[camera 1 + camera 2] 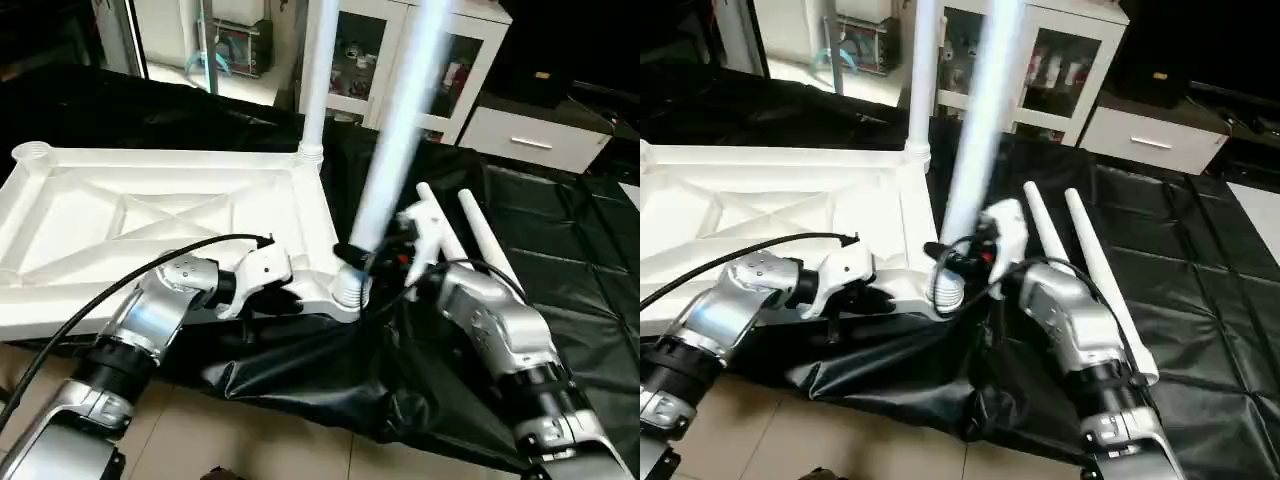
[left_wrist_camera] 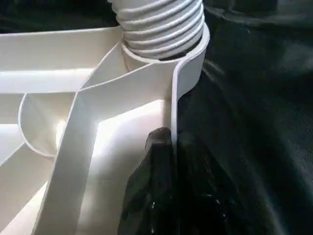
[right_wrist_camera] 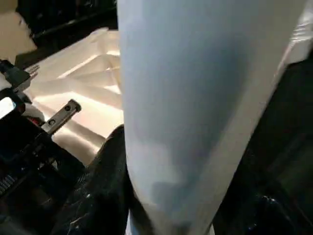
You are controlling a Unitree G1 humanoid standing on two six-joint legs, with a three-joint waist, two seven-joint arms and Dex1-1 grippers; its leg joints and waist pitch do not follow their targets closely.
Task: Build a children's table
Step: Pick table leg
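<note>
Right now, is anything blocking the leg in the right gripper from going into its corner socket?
Nothing visible. The leg, held by the right gripper, already has its threaded end in the near corner socket of the tabletop.

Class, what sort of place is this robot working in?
Probably an indoor room used as a workspace: a glass-door cabinet and low drawer unit stand behind, black sheeting covers the work surface.

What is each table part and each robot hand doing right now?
Table top: upside down, ribs facing up.
Far leg: upright in its corner socket.
Near leg: tilted, threaded end at the near corner socket.
Two spare legs: lying on the black sheet.
Left gripper: shut on the top's rim.
Right gripper: gripping the near leg.
</note>
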